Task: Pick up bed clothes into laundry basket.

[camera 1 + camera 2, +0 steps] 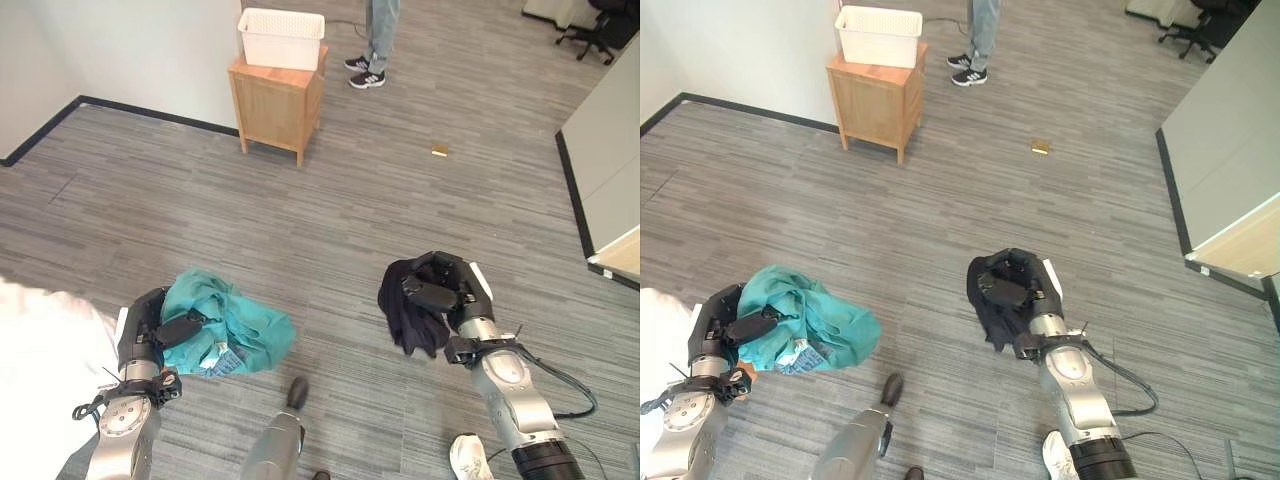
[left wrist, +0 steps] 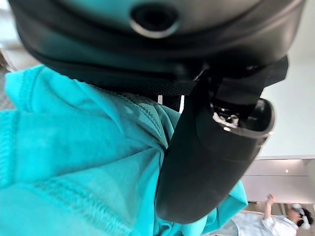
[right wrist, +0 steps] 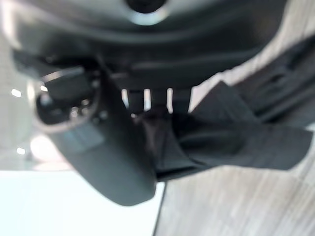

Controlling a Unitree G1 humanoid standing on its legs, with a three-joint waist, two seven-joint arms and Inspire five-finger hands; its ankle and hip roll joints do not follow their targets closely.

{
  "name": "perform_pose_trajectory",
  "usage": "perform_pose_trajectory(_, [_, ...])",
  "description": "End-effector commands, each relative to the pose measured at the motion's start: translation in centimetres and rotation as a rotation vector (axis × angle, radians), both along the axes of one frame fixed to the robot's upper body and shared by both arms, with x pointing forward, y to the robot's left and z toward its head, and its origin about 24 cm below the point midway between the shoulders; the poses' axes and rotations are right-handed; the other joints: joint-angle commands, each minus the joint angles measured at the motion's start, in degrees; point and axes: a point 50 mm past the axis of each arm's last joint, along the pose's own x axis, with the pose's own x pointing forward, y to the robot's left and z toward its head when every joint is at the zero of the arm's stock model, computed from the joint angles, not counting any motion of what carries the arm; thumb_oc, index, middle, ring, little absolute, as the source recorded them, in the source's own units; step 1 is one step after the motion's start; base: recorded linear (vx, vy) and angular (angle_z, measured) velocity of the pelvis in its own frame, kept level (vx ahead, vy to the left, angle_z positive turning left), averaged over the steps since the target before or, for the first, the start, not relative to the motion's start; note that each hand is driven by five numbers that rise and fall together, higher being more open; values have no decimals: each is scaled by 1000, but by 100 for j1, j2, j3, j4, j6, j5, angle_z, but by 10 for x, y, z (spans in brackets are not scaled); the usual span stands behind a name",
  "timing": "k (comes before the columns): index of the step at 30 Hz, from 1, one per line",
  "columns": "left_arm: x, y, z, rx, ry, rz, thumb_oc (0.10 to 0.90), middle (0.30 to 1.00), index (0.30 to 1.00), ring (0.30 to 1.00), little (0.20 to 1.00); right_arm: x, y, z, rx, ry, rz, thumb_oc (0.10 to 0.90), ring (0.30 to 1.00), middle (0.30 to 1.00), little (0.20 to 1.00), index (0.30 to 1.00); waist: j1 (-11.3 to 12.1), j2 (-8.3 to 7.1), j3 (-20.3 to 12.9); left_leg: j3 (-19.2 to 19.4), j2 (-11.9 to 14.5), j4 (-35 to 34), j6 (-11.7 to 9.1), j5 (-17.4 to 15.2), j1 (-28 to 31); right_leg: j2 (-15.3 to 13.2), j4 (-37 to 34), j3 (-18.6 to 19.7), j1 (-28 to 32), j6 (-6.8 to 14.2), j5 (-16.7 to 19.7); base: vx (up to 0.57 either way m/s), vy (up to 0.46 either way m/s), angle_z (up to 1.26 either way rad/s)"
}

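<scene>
Clutching two garments: left hand (image 1: pixel 150 328) grips one teal cloth (image 1: pixel 235 325), right hand (image 1: pixel 445 290) one black cloth (image 1: pixel 405 305) (one white basket (image 1: pixel 281 38) far ahead).

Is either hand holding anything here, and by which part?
Both. The left hand grips a bunched teal garment; the right hand grips a bunched dark garment. Which part of each cannot be told.

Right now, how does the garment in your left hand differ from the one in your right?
The teal garment in the left hand is bright; the black garment in the right hand is dark. The teal garment spreads in a wide loose bundle; the black garment hangs as a smaller, tighter bunch. Both are gripped clear of the floor, far from the white laundry basket.
</scene>
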Motion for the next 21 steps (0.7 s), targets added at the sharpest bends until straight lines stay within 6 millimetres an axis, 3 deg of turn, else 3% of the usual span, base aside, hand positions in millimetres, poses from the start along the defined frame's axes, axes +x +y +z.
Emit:
perform_pose_trajectory(1, [10,7,76,165,-335,-46,400,300,300,300,300,16,22,66,30,-314,118,400,300,300,300,300,278,-123,-740,271,-88,-542,-37,801,259,-698,618,-118,339,709,40,712,317,-43])
perform_pose_trajectory(2, [11,5,78,179,-332,-65,400,300,300,300,300,15,27,64,44,-312,136,400,300,300,300,300,296,-276,-777,254,-224,-439,56,828,265,-893,1058,-162,262,875,451,857,485,-37])
perform_pose_trajectory(3, [11,2,77,208,-313,-94,400,300,300,300,300,15,34,58,35,-290,155,400,300,300,300,300,365,-418,-796,166,-392,-138,274,582,395,-1251,2623,-251,-106,1190,1844,649,399,-22])
perform_pose_trajectory(4, [11,2,77,209,-313,-93,400,300,300,300,300,15,34,58,35,-290,155,400,300,300,300,300,398,-407,-830,197,-357,-98,281,571,339,-1232,2648,-199,-172,1198,1860,870,639,-50])
perform_pose_trajectory(5, [13,0,77,198,-302,-109,400,300,300,300,300,14,36,54,44,-272,148,400,300,300,300,300,158,-50,-725,-8,-216,101,480,135,987,-1082,4573,-165,-907,1203,2516,707,550,-51])
perform_pose_trajectory(6, [15,-1,76,192,-300,-111,400,300,300,300,300,13,37,53,46,-279,153,400,300,300,300,300,-8,79,-638,-83,-164,72,541,-58,1329,-954,5313,-193,-1372,1233,2354,697,539,-34])
perform_pose_trajectory(7, [15,-1,76,191,-301,-110,400,300,300,300,300,13,37,54,44,-280,154,400,300,300,300,300,-7,97,-645,-83,-148,72,535,-41,1302,-938,5352,-188,-1421,1230,2357,640,417,53])
perform_pose_trajectory(8, [20,-3,78,206,-307,-114,400,300,300,300,300,12,35,53,3,-279,140,400,300,300,300,300,-310,299,-513,-296,12,-24,587,-221,1902,-1207,5831,-561,-2088,1106,1966,654,308,65])
perform_pose_trajectory(10, [24,-7,78,211,-301,-138,400,300,300,300,300,5,23,48,8,-262,103,400,300,300,300,300,-621,360,-487,-546,155,-202,560,-285,2409,-1278,5620,-923,-2597,993,1534,776,233,64])
perform_pose_trajectory(12, [28,-12,79,215,-304,-177,400,300,300,300,300,-1,3,43,-16,-239,42,400,300,300,300,300,-907,306,-476,-742,274,-318,370,-373,2871,-1194,4611,-1433,-3002,967,1163,686,-2,127])
perform_pose_trajectory(14, [31,-18,79,212,-306,-207,400,300,300,300,300,-5,-11,44,-34,-241,-13,400,300,300,300,300,-1084,136,-475,-1018,361,-277,182,-607,3257,-1046,3097,-1594,-3002,998,1203,748,-158,118])
perform_pose_trajectory(16, [34,-25,74,182,-293,-231,400,300,300,300,300,-5,-18,44,-30,-241,-49,400,300,300,300,300,-1236,-20,-514,-1356,463,-228,80,-867,3644,-663,1440,-1226,-3059,1104,1255,683,-176,88])
perform_pose_trajectory(17, [34,-25,74,182,-293,-232,400,300,300,300,300,-5,-18,43,-29,-241,-50,400,300,300,300,300,-1248,-7,-509,-1372,480,-228,73,-854,3643,-640,1270,-1250,-2975,1100,1361,791,-109,88])
perform_pose_trajectory(18, [32,-29,68,159,-280,-244,400,300,300,300,300,-6,-21,48,-36,-259,-63,400,300,300,300,300,-1302,-85,-584,-1579,507,-288,39,-1035,4008,-646,487,-1207,-3154,1296,1660,724,-50,81])
perform_pose_trajectory(19, [31,-30,66,158,-276,-246,400,300,300,300,300,-4,-20,48,-39,-261,-65,400,300,300,300,300,-1331,-55,-614,-1614,590,-224,35,-1091,4182,-638,225,-1195,-3216,1333,1826,741,-48,75])
perform_pose_trajectory(21, [30,-32,62,154,-262,-250,400,300,300,300,300,-3,-22,49,-51,-264,-71,400,300,300,300,300,-1356,5,-655,-1591,688,-23,-2,-1136,4290,-604,319,-1151,-3248,1383,1986,515,-33,26])
